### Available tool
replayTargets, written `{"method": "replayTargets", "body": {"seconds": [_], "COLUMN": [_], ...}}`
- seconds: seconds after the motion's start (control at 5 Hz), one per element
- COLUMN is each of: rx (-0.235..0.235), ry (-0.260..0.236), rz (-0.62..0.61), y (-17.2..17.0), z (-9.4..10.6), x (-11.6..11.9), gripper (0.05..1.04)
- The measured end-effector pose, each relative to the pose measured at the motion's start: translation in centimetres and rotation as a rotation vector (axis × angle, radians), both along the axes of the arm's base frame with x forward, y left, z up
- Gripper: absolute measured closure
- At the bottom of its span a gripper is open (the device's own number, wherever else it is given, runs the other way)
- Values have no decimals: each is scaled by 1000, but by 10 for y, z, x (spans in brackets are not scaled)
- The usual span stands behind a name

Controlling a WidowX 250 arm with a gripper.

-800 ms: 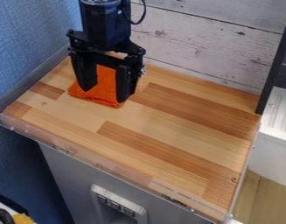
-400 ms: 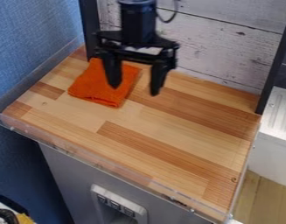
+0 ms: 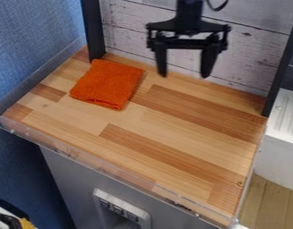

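Observation:
The black gripper (image 3: 184, 75) hangs over the back of the wooden work surface, in front of the whitewashed plank wall. Its two fingers stand wide apart with nothing between them. To its left and nearer the camera, a folded orange cloth (image 3: 106, 85) lies flat on the surface at the back left. Gripper and cloth are apart.
The wooden surface (image 3: 166, 129) has a clear raised edge along its front and left. Black posts (image 3: 92, 31) rise at the back left and at the right. A blue wall stands on the left, and a white ribbed unit (image 3: 286, 118) at the right.
The gripper has moved right and up in the view, from over the orange cloth to beside the plank wall. The cloth has stayed where it was and is now fully uncovered.

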State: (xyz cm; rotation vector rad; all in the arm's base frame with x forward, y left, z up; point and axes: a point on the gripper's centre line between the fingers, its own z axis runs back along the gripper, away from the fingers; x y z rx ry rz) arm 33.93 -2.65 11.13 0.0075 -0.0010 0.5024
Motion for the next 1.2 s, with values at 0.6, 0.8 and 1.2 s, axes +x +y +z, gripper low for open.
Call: {"method": "replayTargets", "body": {"seconds": [0.6, 0.8, 1.2], "rx": [15, 18, 6], "ry": [-18, -9, 9], "rz": [298, 357, 417], "y": [-23, -29, -55], "z": [3, 5, 15], "x": [49, 53, 57], "gripper": [87, 85, 85]}}
